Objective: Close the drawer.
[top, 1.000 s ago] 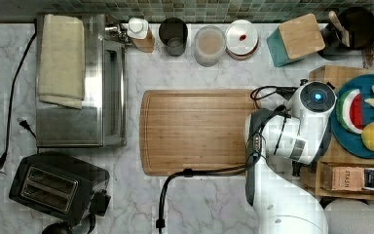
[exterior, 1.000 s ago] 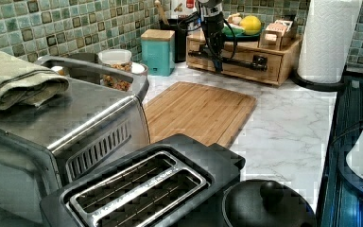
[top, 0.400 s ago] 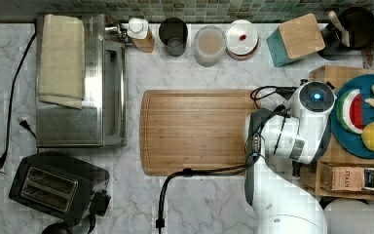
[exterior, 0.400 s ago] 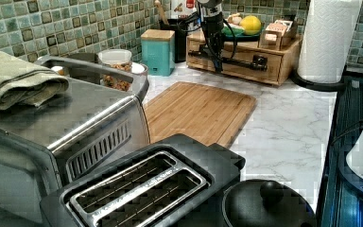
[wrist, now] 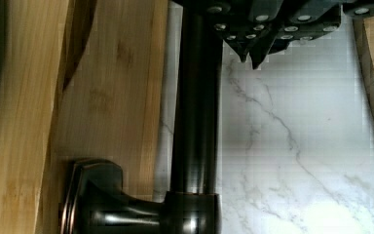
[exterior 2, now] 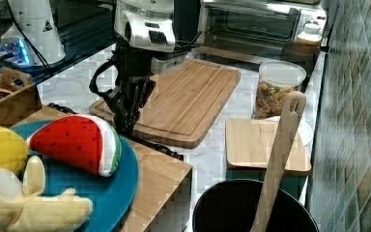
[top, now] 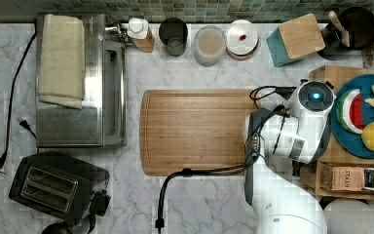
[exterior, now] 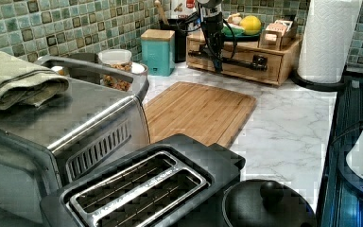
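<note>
One hand [exterior: 216, 64] hangs at the dark bar handle [wrist: 195, 122] of the one drawer [exterior: 238, 64] in the wooden unit [exterior: 283, 59]; whether it grips, I cannot tell.

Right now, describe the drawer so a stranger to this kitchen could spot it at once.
In the left view, find the tall white paper towel roll by the tiled wall; the low wooden box to the left view's left of it carries a blue fruit plate. The drawer is that box's front panel, the only wooden face with a long dark bar handle across it.
</note>
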Controlling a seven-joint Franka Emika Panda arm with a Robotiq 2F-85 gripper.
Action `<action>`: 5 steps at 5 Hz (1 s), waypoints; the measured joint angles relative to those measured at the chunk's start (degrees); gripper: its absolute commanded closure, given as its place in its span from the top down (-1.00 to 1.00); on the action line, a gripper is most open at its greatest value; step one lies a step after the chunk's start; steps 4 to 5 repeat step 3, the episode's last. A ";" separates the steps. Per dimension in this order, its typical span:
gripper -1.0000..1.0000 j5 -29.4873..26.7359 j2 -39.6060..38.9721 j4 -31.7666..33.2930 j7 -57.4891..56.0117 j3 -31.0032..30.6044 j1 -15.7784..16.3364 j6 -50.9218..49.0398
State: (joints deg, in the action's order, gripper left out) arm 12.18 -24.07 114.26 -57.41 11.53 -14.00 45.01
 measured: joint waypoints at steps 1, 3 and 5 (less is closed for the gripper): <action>-1.00 -0.14 -0.15 -0.22 0.00 0.03 0.03 -0.20; -1.00 -0.14 -0.27 -0.39 0.00 0.00 0.03 -0.25; -1.00 -0.14 -0.27 -0.39 0.00 0.00 0.03 -0.25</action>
